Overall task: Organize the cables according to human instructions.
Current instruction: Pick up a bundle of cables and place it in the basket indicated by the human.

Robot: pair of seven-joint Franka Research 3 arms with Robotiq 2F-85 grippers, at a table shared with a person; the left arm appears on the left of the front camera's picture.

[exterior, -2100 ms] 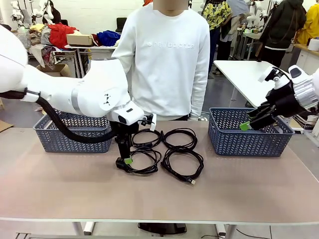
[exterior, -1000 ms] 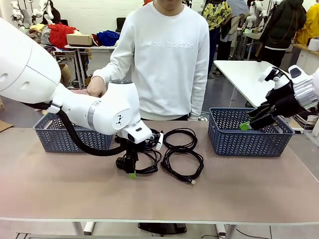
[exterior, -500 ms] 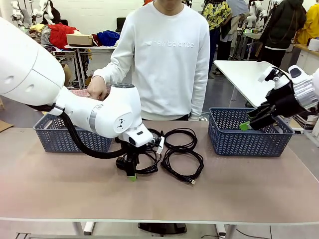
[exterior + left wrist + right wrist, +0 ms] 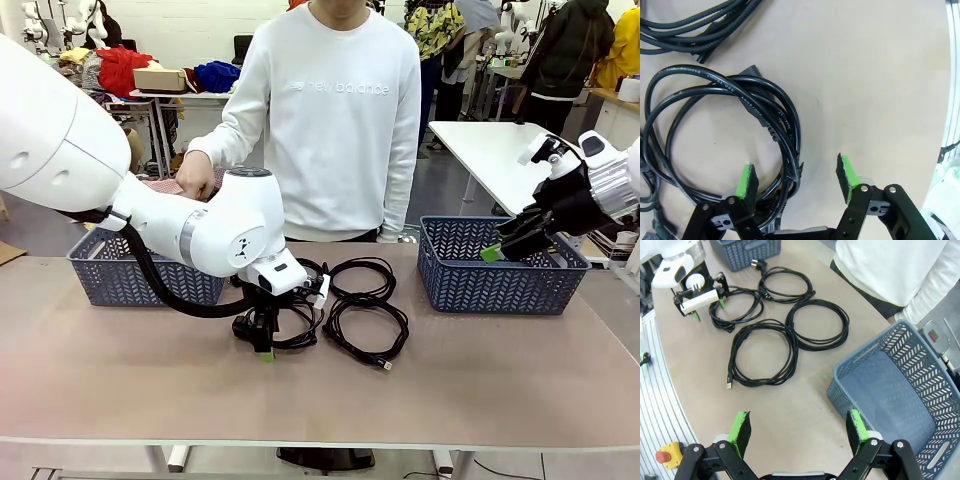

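Note:
Four black cables lie coiled in a square mid-table. My left gripper (image 4: 263, 346) has come down on the near-left cable (image 4: 300, 328). In the left wrist view its fingertips (image 4: 796, 180) stand open on either side of that cable's (image 4: 782, 135) bundled strands, with a gap still showing on the right. The far-left cable (image 4: 786, 287), far-right cable (image 4: 362, 278) and near-right cable (image 4: 367, 328) lie untouched. My right gripper (image 4: 500, 250) hangs open and empty over the right basket, its fingertips (image 4: 799, 432) wide apart.
A blue-grey basket (image 4: 100, 278) stands at the table's left and another basket (image 4: 500, 290) at the right, both at the far side. A person in a white sweatshirt stands behind the table, one hand (image 4: 195, 175) raised over the left basket.
My left arm has swung round and lowered its gripper onto the near-left cable. The person's hand has come up over the left basket. The right arm has not moved.

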